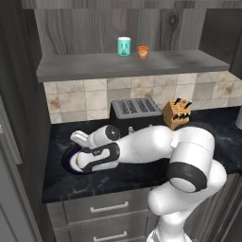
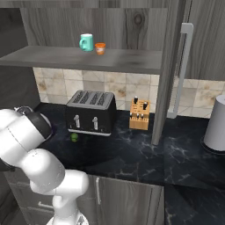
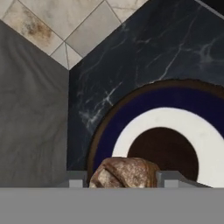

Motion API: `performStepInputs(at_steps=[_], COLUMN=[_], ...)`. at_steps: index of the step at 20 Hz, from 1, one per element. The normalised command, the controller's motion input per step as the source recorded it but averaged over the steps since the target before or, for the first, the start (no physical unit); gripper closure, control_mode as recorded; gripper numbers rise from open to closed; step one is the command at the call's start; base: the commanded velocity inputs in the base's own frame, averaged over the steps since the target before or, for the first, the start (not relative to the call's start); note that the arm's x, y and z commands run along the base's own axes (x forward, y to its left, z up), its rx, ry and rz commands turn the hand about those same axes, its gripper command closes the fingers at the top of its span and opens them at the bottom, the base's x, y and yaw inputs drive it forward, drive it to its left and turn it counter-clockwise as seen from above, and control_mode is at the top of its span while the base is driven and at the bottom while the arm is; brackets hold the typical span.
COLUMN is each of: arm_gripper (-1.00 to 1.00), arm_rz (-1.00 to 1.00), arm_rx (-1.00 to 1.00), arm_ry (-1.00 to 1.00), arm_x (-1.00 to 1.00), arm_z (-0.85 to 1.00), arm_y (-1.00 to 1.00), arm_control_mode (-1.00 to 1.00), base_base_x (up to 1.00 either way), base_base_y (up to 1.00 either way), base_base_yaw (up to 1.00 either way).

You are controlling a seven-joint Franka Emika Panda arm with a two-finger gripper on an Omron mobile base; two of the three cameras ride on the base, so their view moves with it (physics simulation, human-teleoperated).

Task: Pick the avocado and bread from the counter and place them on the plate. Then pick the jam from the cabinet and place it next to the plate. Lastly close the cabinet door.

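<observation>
One crusty oblong bread [image 3: 125, 172] clamped in claw [image 3: 124, 179] over round navy-rimmed plate [image 3: 144, 105].

Flat, dim rendered light, soft shadows beneath the shelf [image 1: 127, 64], slightly blurry, no glare

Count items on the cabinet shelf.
2: a teal cup toward the left, the jam just right of it, apart. More may be hidden behind the cabinet door.

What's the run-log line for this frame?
gripper: shut on bread | position: over plate rim | avocado: on counter by toaster | jam: on cabinet shelf | cabinet door: open
</observation>
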Motion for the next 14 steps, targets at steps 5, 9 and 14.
performStepInputs(at_steps=[5, 9, 14], arm_gripper=[1.0, 1.0, 1.0], arm_rz=[0.0, 0.0, 0.0], arm_rx=[0.0, 0.0, 0.0], arm_ry=[0.09, 0.01, 0.0], arm_x=[0.06, 0.07, 0.04], arm_z=[-0.15, -0.14, -0.17], arm_y=[0.1, 0.16, 0.23], arm_control_mode=[-1.0, -1.0, -1.0], base_base_x=[0.0, 0.0, 0.0], base_base_y=[0.0, 0.0, 0.0], base_base_yaw=[0.0, 0.0, 0.0])
